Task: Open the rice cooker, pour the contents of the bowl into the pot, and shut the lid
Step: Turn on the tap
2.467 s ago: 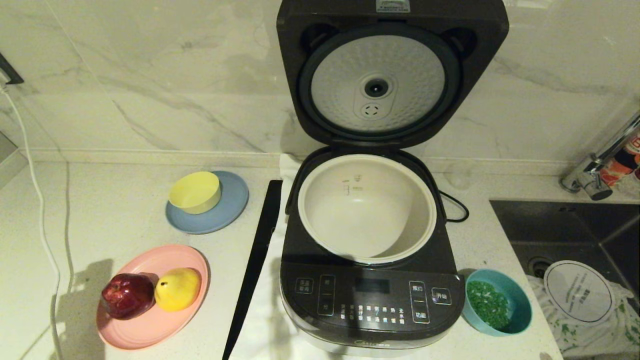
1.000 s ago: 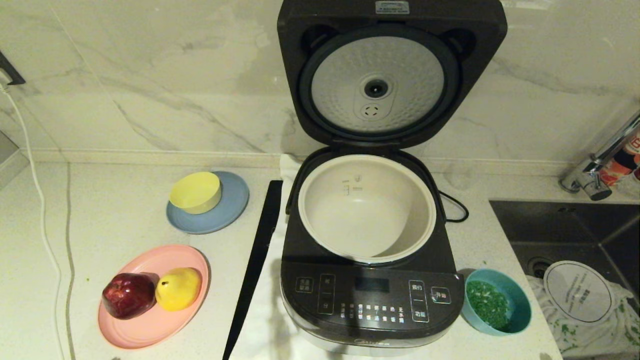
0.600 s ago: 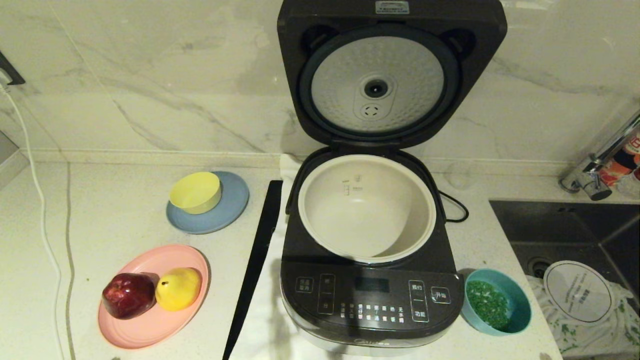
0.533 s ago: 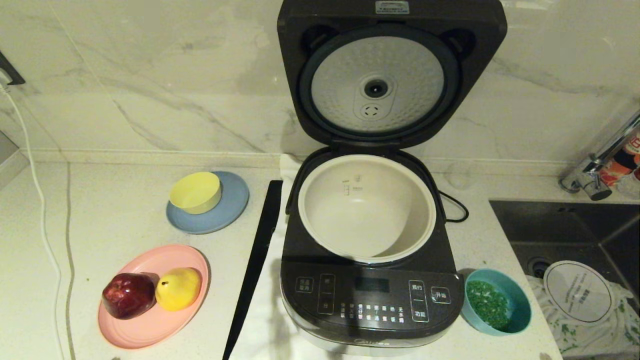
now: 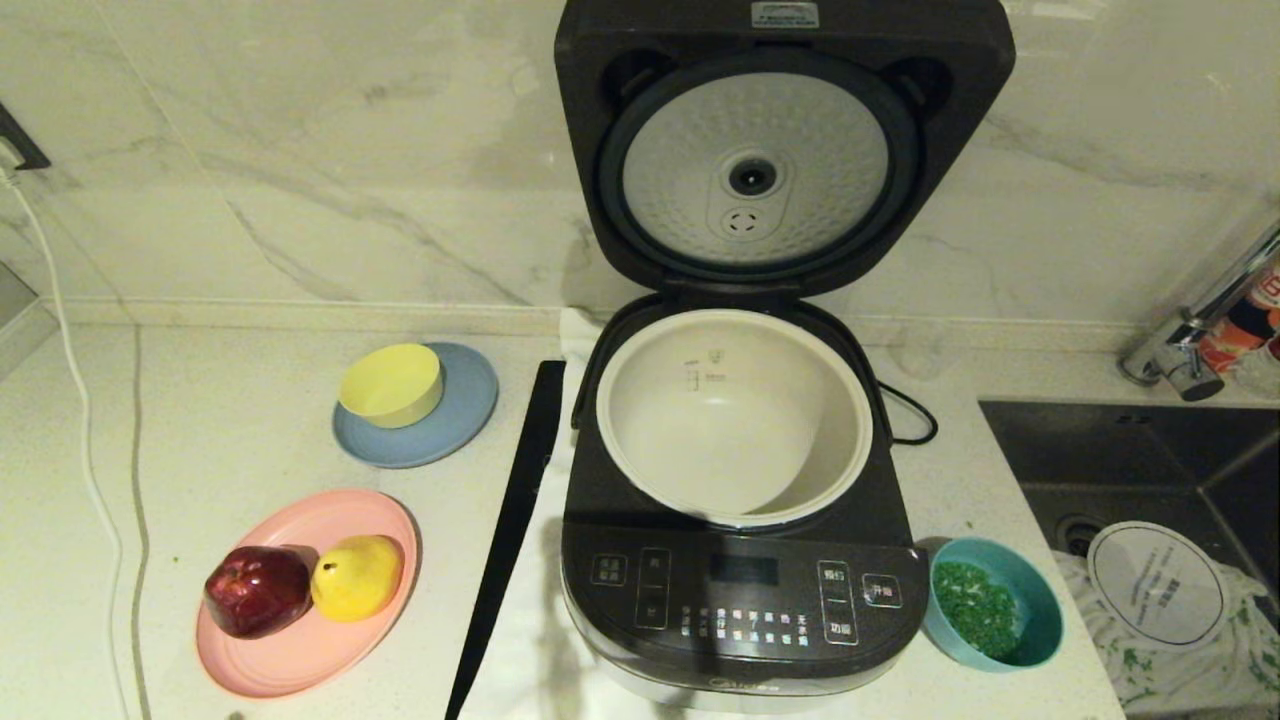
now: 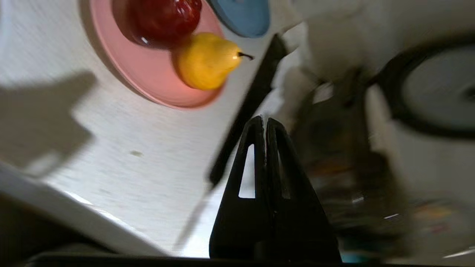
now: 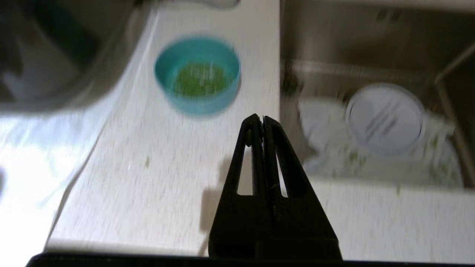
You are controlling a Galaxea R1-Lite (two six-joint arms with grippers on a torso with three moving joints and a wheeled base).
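On the table, centre: rice cooker, lid raised against the wall, pot bare inside.
Beside its front right corner: bowl holding the contents, green bits.
Right end effector: clenched, empty, short of the bowl.
Left end effector: clenched, empty, near the pink plate.
Step in hand: opening done; pouring unstarted.
Next move: likely spread the right fingers and take the bowl's rim.

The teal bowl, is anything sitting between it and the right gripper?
Nothing visible does. In the right wrist view, only bare counter separates the shut right gripper from the bowl with its green bits.
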